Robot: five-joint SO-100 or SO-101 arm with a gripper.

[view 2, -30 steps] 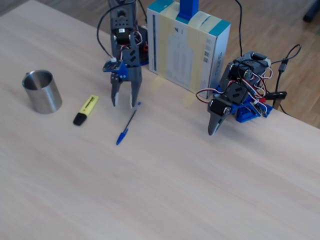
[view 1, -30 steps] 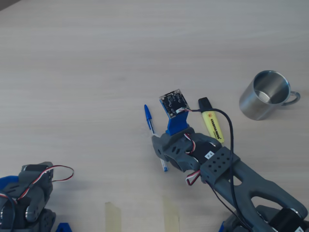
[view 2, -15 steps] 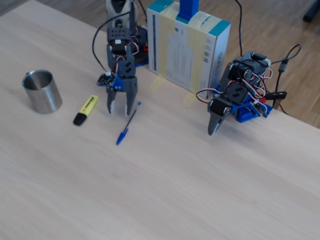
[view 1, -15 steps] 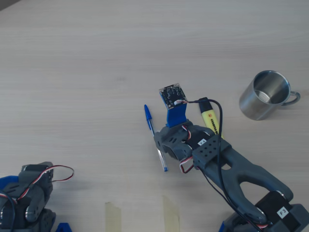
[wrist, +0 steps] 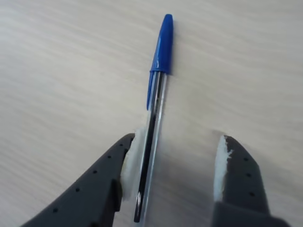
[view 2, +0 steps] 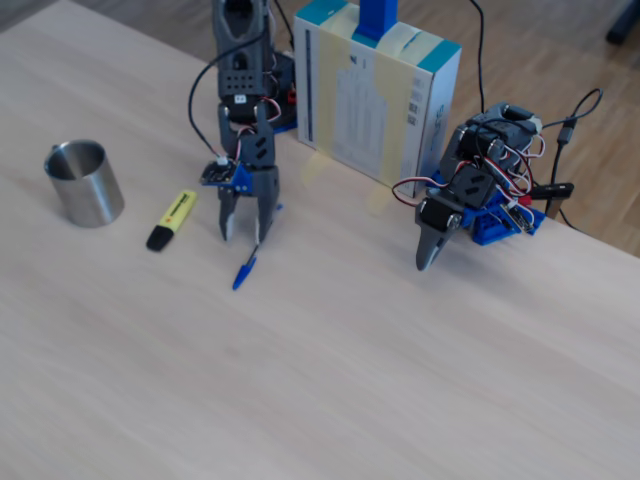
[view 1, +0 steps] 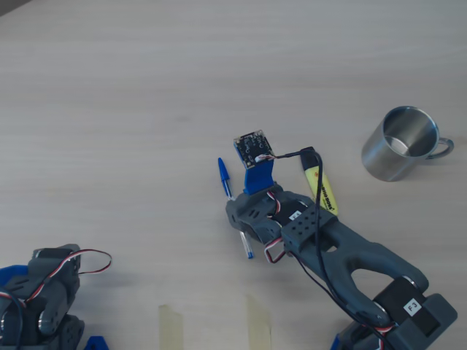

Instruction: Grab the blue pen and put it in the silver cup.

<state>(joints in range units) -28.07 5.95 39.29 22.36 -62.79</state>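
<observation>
Wood table (view 1: 146, 87) carries everything. A taped cardboard box (view 2: 375, 95) stands at the back of the fixed view, and a second, idle arm (view 2: 470, 190) sits to its right.

Silver cup (view 1: 400, 143) is upright with its mouth clear, well apart from the pen and on the far side of the yellow highlighter (view 1: 321, 186) in the overhead view.

Gripper (wrist: 173, 172) is down at table level, jaws spread and straddling the blue pen (wrist: 156, 118). In the wrist view the left pad (wrist: 131, 163) touches or nearly touches the clear barrel; the right pad is off with a clear gap. Nothing clamped yet.

The pen lies flat on the table, cap pointing away from the arm.

Handling guess: light, stiff, with a thin slick barrel that will likely roll or twist if pinched off-centre. Take hold mid-barrel, below the cap clip, and close squarely across it.
</observation>
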